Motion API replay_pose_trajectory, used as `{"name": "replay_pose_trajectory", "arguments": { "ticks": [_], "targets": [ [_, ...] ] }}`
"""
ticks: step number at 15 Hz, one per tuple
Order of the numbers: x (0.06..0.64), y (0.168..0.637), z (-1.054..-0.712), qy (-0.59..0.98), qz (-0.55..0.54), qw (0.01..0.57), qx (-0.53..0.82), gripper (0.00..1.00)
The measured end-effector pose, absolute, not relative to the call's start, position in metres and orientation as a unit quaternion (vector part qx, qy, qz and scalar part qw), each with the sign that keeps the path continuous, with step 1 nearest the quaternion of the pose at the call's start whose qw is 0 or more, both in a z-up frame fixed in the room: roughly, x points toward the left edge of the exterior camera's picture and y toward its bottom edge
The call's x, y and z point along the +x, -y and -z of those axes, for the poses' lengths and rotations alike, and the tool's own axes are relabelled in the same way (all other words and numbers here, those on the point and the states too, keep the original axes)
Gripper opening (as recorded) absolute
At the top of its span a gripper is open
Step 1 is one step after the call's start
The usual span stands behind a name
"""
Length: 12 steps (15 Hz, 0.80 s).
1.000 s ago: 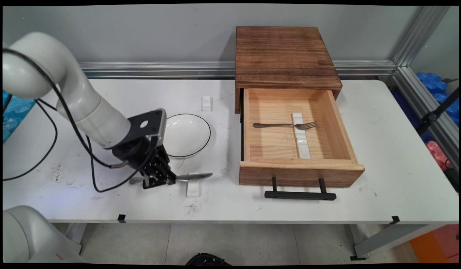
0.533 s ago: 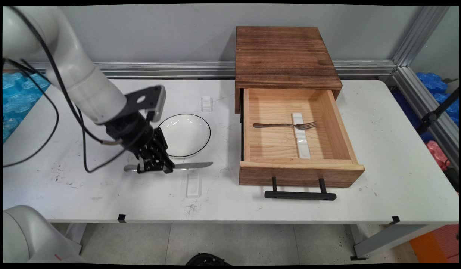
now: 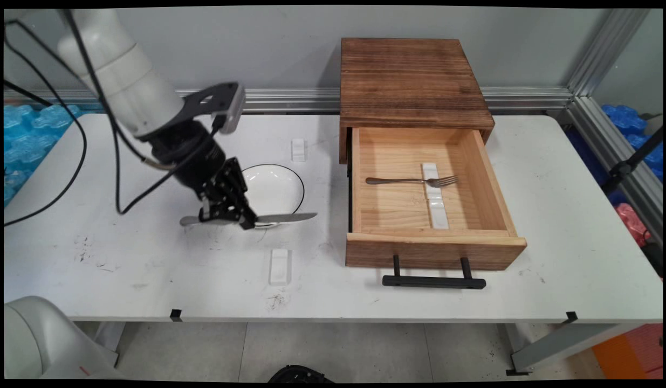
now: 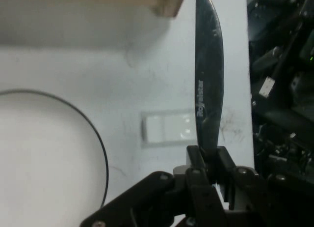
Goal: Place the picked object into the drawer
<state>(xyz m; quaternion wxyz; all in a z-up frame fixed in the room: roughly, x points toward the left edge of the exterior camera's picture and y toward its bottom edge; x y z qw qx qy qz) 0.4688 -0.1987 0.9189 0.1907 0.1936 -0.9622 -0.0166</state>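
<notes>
Fingers pinching a table knife [image 3: 268,218] level above the desk [image 3: 570,226], the gripper [image 3: 225,215] should keep its clamp firm, clear of the nearby bowl [image 3: 279,188].

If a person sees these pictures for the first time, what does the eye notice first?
First, the black gripper on the table's left, shut on a butter knife held level above the table, in front of the white plate. Next, the wooden drawer pulled open at centre right, with a fork lying across a white rest inside.
</notes>
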Motion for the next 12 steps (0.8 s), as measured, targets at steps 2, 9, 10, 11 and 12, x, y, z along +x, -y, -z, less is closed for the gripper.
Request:
{"name": "replay_pose_trajectory", "arguments": {
  "ticks": [2,9,10,11,12],
  "targets": [
    [0.463,0.207,-0.928,0.962,0.017,0.196,0.192,0.00],
    [0.422,0.254,-0.953,0.954,0.001,0.236,0.186,0.00],
    [0.416,0.261,-0.955,0.952,-0.003,0.242,0.184,0.00],
    [0.407,0.270,-0.956,0.951,-0.008,0.250,0.183,0.00],
    [0.399,0.278,-0.956,0.949,-0.012,0.257,0.181,0.00]
  ]
}}
